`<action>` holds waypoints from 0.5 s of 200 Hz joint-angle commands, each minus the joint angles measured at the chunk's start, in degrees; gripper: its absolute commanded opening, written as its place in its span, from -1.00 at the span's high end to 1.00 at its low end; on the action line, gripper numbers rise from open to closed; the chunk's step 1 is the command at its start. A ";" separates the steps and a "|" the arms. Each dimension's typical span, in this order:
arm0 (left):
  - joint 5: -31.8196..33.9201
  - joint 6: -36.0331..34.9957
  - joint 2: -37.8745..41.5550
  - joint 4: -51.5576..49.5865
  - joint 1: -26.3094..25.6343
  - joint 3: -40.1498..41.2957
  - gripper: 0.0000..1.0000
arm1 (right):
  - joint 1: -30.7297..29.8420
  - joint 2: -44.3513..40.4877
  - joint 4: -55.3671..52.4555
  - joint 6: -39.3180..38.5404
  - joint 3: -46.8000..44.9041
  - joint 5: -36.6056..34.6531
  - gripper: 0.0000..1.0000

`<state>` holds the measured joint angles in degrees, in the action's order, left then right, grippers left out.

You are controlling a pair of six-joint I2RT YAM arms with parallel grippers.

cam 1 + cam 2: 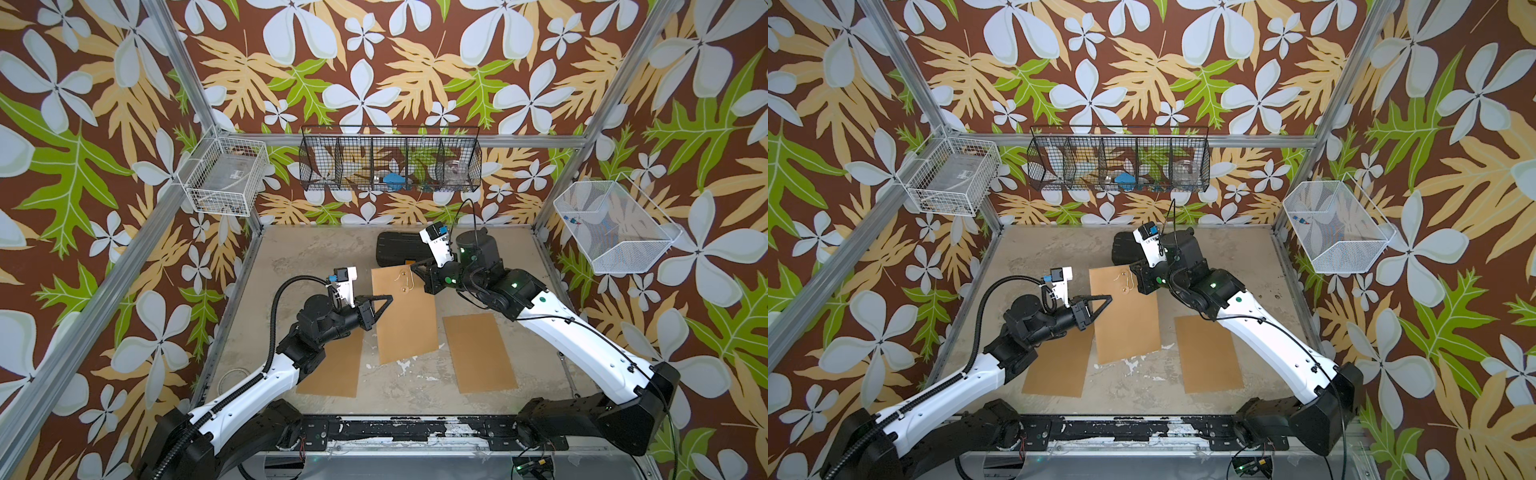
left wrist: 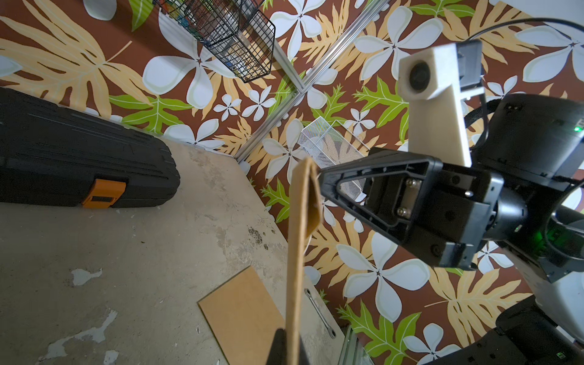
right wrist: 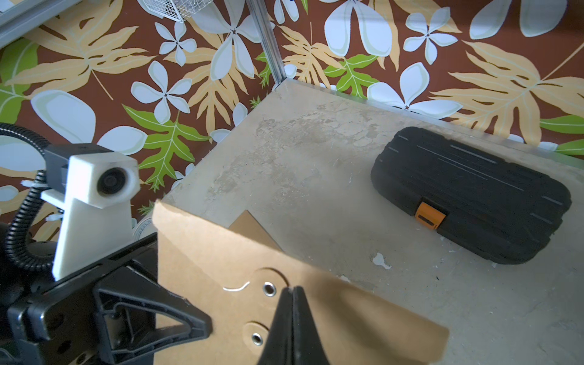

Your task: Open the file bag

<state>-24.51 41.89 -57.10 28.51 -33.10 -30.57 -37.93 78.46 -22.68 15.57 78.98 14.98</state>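
Note:
The file bag (image 1: 405, 324) is a brown kraft envelope with two metal eyelets (image 3: 269, 289) and a loose white string (image 3: 235, 287). It is in mid-table in both top views (image 1: 1125, 328). My left gripper (image 1: 390, 297) is shut on its left edge; in the left wrist view the bag (image 2: 295, 252) rises edge-on from between the jaws (image 2: 289, 347). My right gripper (image 1: 415, 269) is at the bag's top, shut on the string (image 2: 313, 202) next to the upper eyelet (image 3: 292, 289). The flap bends toward it, and this end of the bag is lifted off the table.
A black tool case (image 1: 399, 247) with an orange latch (image 3: 429, 216) lies behind the bag. Two flat brown sheets (image 1: 332, 368) (image 1: 480, 353) lie on the table (image 1: 291, 249) to either side. A wrench (image 2: 319, 311) rests near the right edge. Wire baskets (image 1: 390, 160) hang on the walls.

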 commanded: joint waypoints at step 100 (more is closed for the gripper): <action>-1.42 1.73 -2.62 5.69 0.06 0.16 1.00 | -2.79 4.66 2.08 -0.41 5.66 6.84 1.00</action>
<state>-25.04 43.22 -59.33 30.98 -33.10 -30.26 -40.03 82.39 -22.26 14.96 83.92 19.88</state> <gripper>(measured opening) 0.055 0.049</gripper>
